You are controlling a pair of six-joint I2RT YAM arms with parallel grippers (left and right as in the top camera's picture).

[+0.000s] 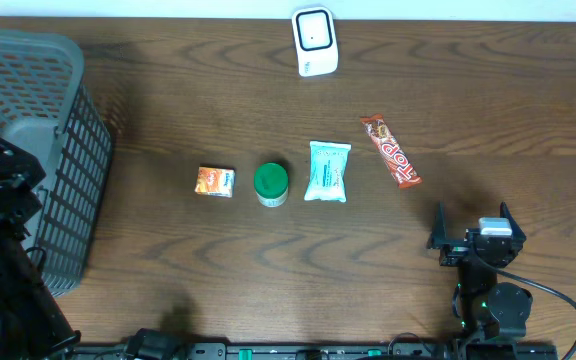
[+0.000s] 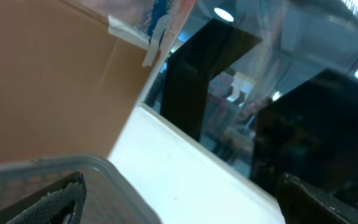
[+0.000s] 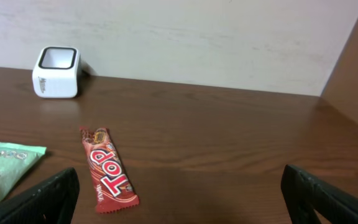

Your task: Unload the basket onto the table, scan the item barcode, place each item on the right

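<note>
Four items lie in a row across the middle of the table [image 1: 168,80]: from left to right, a small orange box [image 1: 215,181], a green-lidded jar [image 1: 271,183], a mint-green packet [image 1: 327,171] and a red candy bar [image 1: 390,151], each apart from its neighbour. White scanner [image 1: 315,42] sits at the far edge, well beyond the packet, its window facing up. Right gripper [image 1: 472,215] hovers at the near right, fingers spread wide with nothing between them. The candy bar is its closest item, lying ahead and a little to the left, angled so its far end leans left, and the packet is further left again. From the right wrist, the bar sits just ahead of the left finger, with the scanner far back on the left. Left gripper [image 2: 185,208] is up over the grey basket [image 1: 78,180] at the left edge, fingers apart and empty, well away from every item.
</note>
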